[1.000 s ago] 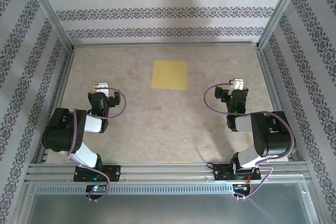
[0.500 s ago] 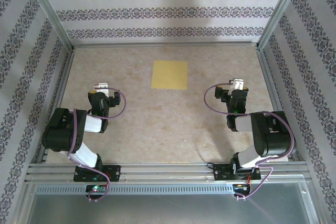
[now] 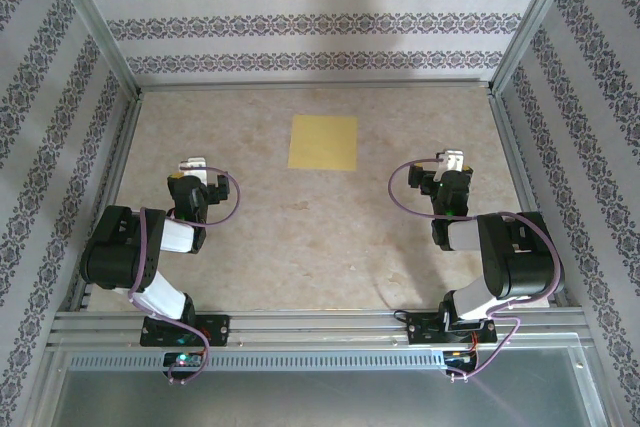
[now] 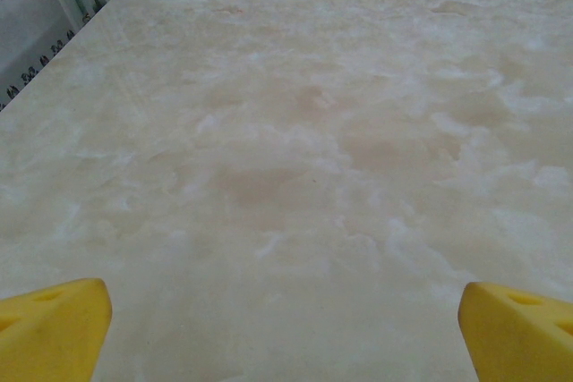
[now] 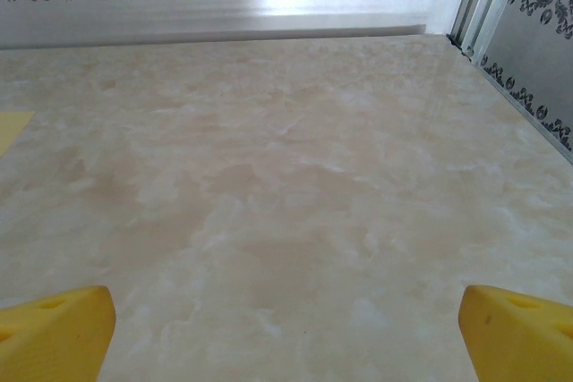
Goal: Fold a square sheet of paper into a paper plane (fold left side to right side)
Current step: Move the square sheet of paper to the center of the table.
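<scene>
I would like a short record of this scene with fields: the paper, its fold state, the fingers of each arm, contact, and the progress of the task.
paper: square sheet of paper, yellow, lying flat on the table, toward the far side, near the middle
fold state: unfolded, no crease visible
left fingers: open, holding nothing, above bare table, near-left of the sheet
right fingers: open, holding nothing, near-right of the sheet
contact: no arm touches the sheet
progress: first fold not yet begun
</scene>
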Controlling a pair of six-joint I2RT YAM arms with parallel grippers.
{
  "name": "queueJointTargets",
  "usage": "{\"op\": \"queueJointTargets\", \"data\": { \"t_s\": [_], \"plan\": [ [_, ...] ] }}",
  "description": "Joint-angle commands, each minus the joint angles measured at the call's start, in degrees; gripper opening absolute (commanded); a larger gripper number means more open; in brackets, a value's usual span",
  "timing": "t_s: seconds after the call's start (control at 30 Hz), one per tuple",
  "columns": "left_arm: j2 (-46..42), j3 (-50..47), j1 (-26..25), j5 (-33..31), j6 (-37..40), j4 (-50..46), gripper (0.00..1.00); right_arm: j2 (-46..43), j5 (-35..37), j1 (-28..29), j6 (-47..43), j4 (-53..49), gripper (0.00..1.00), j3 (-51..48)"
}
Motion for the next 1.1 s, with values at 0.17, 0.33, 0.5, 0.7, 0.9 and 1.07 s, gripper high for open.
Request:
{"op": "queueJointTargets", "data": {
  "t_s": [0.17, 0.33, 0.5, 0.7, 0.9, 1.07],
  "plan": [
    [-0.08, 0.76, 0.77, 0.73, -1.12, 2.41, 1.00, 0.17, -0.72, -0.13, 0.10, 1.31, 0.98, -0.63],
    [-7.13, -0.74, 0.60, 3.28, 0.10, -0.34, 1.00, -3.30, 0.04, -0.05, 0.12, -0.81, 0.98, -0.63],
    [-24.31, 3.55, 0.60, 1.79, -3.99, -19.63, 1.00, -15.92, 1.90, 1.71, -0.07, -16.19, 0.98, 3.66],
    [-33.63, 11.68, 0.60, 8.50, -16.78, -41.82, 1.00, -22.92, -4.07, 5.37, 12.83, -33.86, 0.98, 12.63],
    [-40.47, 13.76, 0.62, 19.48, -32.04, -58.58, 1.00, -11.34, -16.29, 14.06, 29.47, -40.78, 0.98, 24.26],
    [-43.85, 12.74, 0.64, 25.57, -36.18, -66.25, 1.00, 6.76, -20.76, 21.77, 34.53, -49.70, 0.98, 41.13]
  ]
}}
